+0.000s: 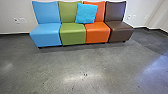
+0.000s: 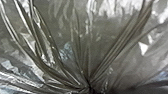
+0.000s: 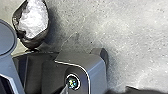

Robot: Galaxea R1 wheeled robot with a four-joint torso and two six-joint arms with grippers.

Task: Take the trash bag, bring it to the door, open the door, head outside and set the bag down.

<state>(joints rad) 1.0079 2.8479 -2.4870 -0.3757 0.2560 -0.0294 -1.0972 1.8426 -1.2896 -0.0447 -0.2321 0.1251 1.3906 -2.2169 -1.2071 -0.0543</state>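
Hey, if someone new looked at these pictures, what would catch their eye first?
Probably the row of blue, green, orange and brown chairs along the wall, with a turquoise pillow propped where the green and orange ones meet. Next, the shiny, crinkled plastic bag close up in the left wrist view.

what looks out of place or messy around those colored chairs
The turquoise pillow looks slightly askew, leaning tilted across the backs of the green chair and the orange chair instead of squarely on one. A few dark specks also mark the floor in front.
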